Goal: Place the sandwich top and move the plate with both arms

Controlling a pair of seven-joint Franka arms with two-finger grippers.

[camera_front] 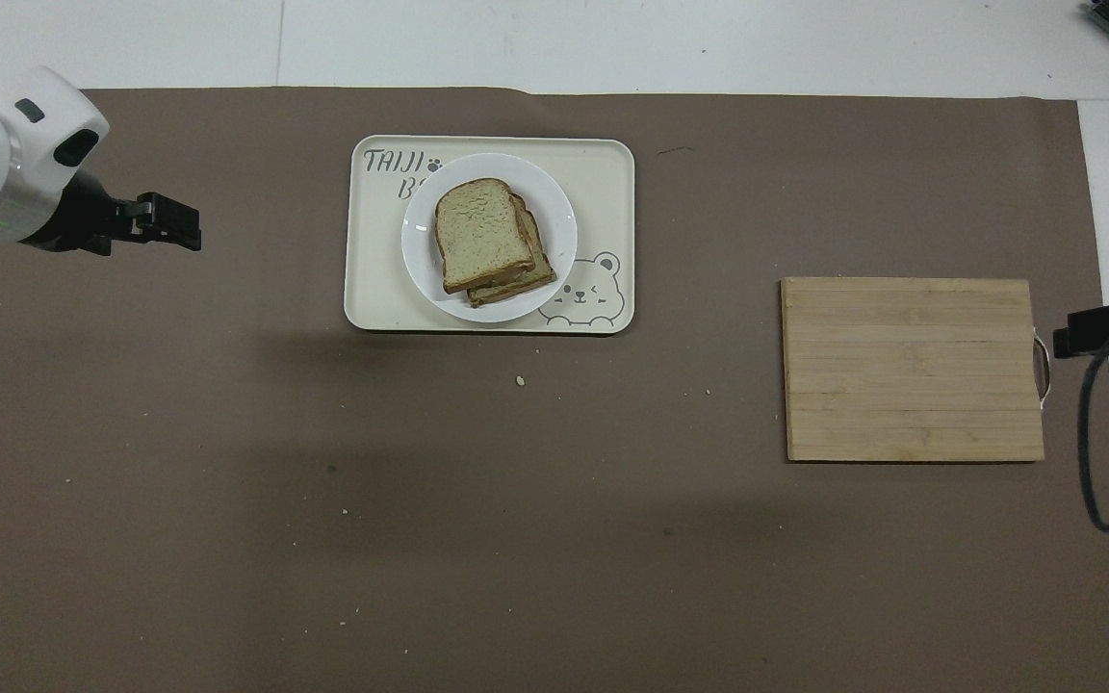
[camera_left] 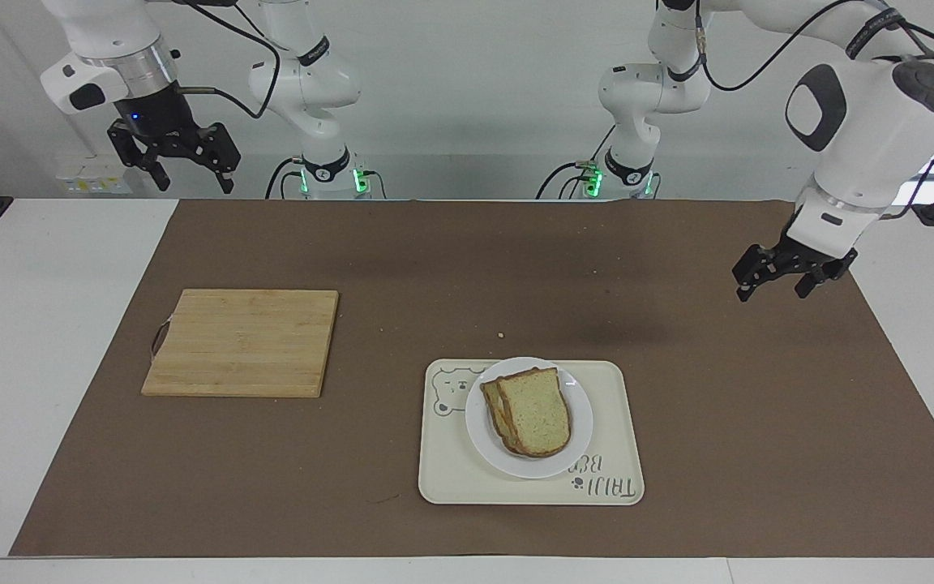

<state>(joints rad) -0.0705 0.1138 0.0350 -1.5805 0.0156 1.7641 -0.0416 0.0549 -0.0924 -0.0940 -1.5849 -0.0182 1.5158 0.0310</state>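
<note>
You can count the first half as done: the plain slice of bread with pale tan-green crumb and brown crust, the sandwich top [camera_left: 537,410], lies on a second slice, a little askew so the lower one peeks out at one edge. The stack sits on the small round glossy white plate [camera_left: 579,442], and the plate rests in the cream rectangular tray with the bear drawing [camera_left: 451,478].

Your left claw [camera_left: 791,272] hangs in the air over the brown mat [camera_left: 434,251], at the left arm's end of the table [camera_left: 45,341]. Its fingers are spread and hold nothing. From that claw, the plate and sandwich lie well apart, toward the middle of the table and below it.

Your right claw [camera_left: 183,158] waits up high at the right arm's end, also spread wide and empty. The bare rectangular wooden cutting board [camera_left: 244,342] lies below it and further out along the table; the plate is farther still from this claw, past the board.

As for what is left, you have to judge it. If the tray was the plate's destination, both steps look finished and the arms appear clear of the work. If the plate must still travel, neither claw is near its rim, so both would have to come in to it.
</note>
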